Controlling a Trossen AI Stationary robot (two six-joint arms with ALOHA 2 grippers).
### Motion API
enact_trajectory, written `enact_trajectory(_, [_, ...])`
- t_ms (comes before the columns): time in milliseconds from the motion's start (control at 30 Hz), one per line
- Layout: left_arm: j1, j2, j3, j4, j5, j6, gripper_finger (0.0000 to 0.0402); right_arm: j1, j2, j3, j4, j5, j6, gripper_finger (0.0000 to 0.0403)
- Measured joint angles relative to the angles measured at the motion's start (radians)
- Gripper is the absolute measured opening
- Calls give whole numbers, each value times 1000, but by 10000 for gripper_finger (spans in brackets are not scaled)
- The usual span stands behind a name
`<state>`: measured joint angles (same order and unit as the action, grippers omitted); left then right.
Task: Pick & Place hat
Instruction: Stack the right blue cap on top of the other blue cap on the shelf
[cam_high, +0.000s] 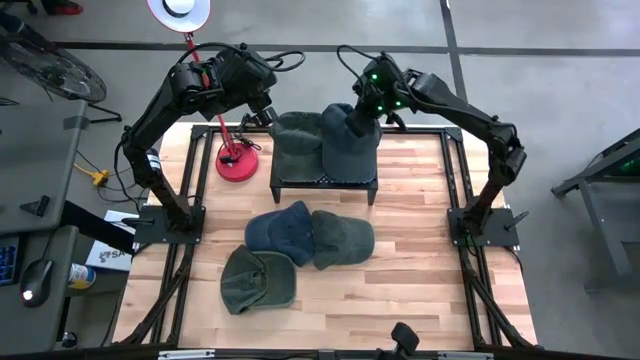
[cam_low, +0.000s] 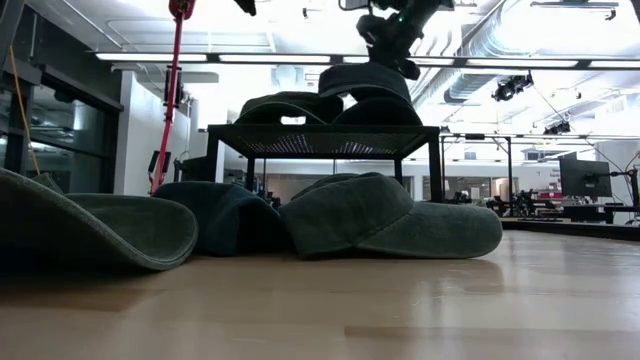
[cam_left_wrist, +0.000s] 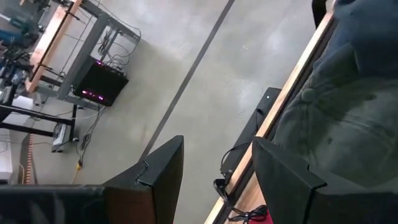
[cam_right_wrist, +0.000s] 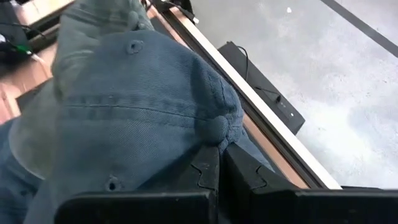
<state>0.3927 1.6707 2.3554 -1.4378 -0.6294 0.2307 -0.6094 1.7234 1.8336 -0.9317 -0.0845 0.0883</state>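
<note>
My right tool (cam_high: 362, 112) is clamped on the blue hat (cam_high: 350, 135) at the rack (cam_high: 325, 181), upper centre; placing step. Next, release. Left tool (cam_high: 262, 112) waits, fingers apart.

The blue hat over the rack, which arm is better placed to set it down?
Right. The right gripper is shut on the blue hat above the black rack, beside a green hat there. The left gripper is open, empty, by the rack's back edge.

Overhead looks down; low level; both share rack (cam_high: 324, 181)
</note>
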Motion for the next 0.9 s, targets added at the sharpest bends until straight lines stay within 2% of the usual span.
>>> enact_trajectory(500, [0,0,0,7,20,0,186,-19,64,0,9,-4,-3,5])
enact_trajectory(633, [0,0,0,7,21,-1,186,-19,60,0,9,-38,0,21])
enact_trajectory(900, [0,0,0,7,21,-2,186,-20,16,0,10,-22,16,73])
